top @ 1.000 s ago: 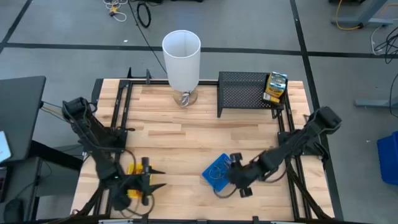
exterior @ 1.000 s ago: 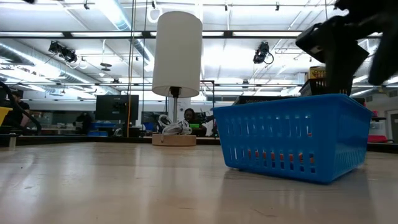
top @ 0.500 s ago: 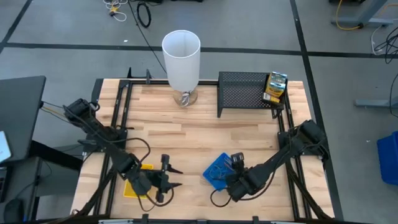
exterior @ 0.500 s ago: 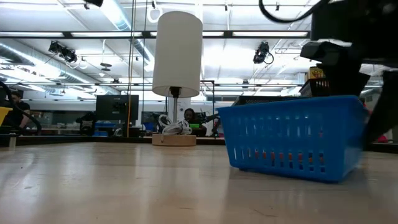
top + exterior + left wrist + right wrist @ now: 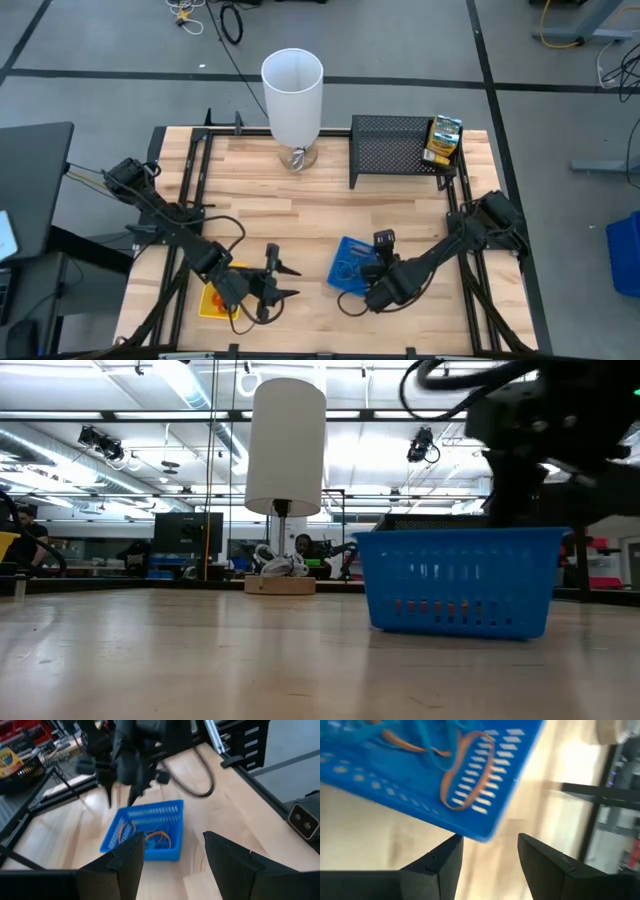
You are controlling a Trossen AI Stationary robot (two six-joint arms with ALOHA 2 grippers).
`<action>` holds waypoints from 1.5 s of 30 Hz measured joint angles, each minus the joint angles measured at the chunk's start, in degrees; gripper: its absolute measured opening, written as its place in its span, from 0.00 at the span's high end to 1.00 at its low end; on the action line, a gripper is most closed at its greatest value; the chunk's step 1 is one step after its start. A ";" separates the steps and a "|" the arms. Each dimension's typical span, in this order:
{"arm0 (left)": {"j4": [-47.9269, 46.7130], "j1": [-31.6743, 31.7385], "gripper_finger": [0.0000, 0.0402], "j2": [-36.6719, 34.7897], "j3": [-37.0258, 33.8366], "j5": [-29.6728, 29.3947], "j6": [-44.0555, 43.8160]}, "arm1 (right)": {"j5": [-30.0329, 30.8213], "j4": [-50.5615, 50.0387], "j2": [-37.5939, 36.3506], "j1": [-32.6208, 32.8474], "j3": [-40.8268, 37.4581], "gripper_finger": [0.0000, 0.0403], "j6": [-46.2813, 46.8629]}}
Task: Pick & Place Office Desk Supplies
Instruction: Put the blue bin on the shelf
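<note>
A blue slotted tray (image 5: 350, 265) sits flat on the wooden table near the front, right of centre, with coloured rubber-band loops (image 5: 150, 838) inside it. My right gripper (image 5: 378, 256) is open and tipped downward at the tray's far right corner (image 5: 121, 800). In the right wrist view that corner (image 5: 481, 836) shows just ahead of the gap between the fingers. My left gripper (image 5: 289, 281) is open with nothing between its fingers. It points at the tray from the left, a short way off. A yellow tray (image 5: 214, 297) lies under the left arm. My right gripper stands with its fingertips (image 5: 134, 800) at the blue tray's far right rim (image 5: 150, 810), coming from above and the right. Whether a finger touches the rim, I cannot tell. The tray rests on the table.
A tall white cylinder (image 5: 292, 92) stands at the back centre. A black mesh rack (image 5: 393, 150) is at the back right, with a green-yellow box (image 5: 443, 140) at its right end. Black frame rails (image 5: 190, 180) run along both sides. Bare wood lies between the tray and the rack.
My left gripper has travelled toward the table's right edge, closer to the blue tray, rolling as it went and uncovering the yellow tray. My right gripper has tipped steeply downward at the blue tray. The tray has turned about on the table and now faces the low view squarely.
</note>
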 joint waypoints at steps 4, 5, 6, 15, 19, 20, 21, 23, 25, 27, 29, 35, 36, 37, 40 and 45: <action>1.61 -0.09 0.47 -0.02 0.00 0.04 1.61 | 4.90 -0.12 0.00 -2.51 0.00 0.51 0.06; 1.68 -0.09 0.47 -0.02 0.00 0.04 1.93 | 6.47 -0.05 0.00 -3.29 -0.01 0.51 0.13; 1.71 -0.09 0.47 -0.01 0.00 0.04 2.21 | 8.33 -0.02 0.00 -4.16 -0.02 0.51 0.78; 1.43 -0.05 0.47 -0.02 0.00 -0.13 3.15 | 0.20 -2.22 -2.32 -8.96 2.21 0.51 3.94; 1.27 -0.02 0.47 -0.02 0.00 -0.15 3.16 | -6.95 -3.58 -3.74 -6.83 7.56 0.51 4.92; 1.27 -0.05 0.47 -0.02 0.00 -0.15 3.23 | -8.58 -3.38 -3.83 -6.00 9.15 0.51 5.03; 1.28 -0.05 0.47 -0.02 0.00 -0.15 3.48 | -10.45 -3.03 -3.90 -5.25 10.73 0.51 5.01; 1.29 -0.05 0.47 -0.02 0.00 -0.13 3.68 | -14.66 -1.47 -4.03 -3.87 13.50 0.51 5.00; 1.31 -0.05 0.47 -0.02 0.00 -0.15 3.75 | -19.07 1.89 -4.04 -2.64 14.91 0.51 4.51; 1.31 -0.05 0.47 -0.02 0.00 -0.15 4.02 | -22.32 6.84 -4.03 -1.59 15.02 0.51 3.51; 1.31 -0.05 0.47 -0.02 0.00 -0.15 4.35 | -23.30 10.38 -3.75 -0.75 15.03 0.51 2.91; 1.35 -0.05 0.47 -0.04 0.00 -0.15 4.79 | -23.72 12.18 -1.31 -0.46 14.93 0.51 2.94; 1.35 -0.05 0.47 -0.04 0.00 -0.15 4.91 | -24.24 12.44 -0.41 -0.55 14.93 0.51 2.69; 1.35 -0.05 0.47 -0.04 0.00 -0.15 4.99 | -24.95 13.27 0.58 -0.65 14.93 0.51 2.28; 1.37 -0.05 0.47 -0.04 0.00 -0.15 5.36 | -25.98 14.00 3.29 -0.91 14.93 0.51 1.53; 1.68 -0.05 0.47 -0.04 0.00 -0.15 5.96 | -25.96 13.95 6.33 -2.20 14.93 0.51 0.70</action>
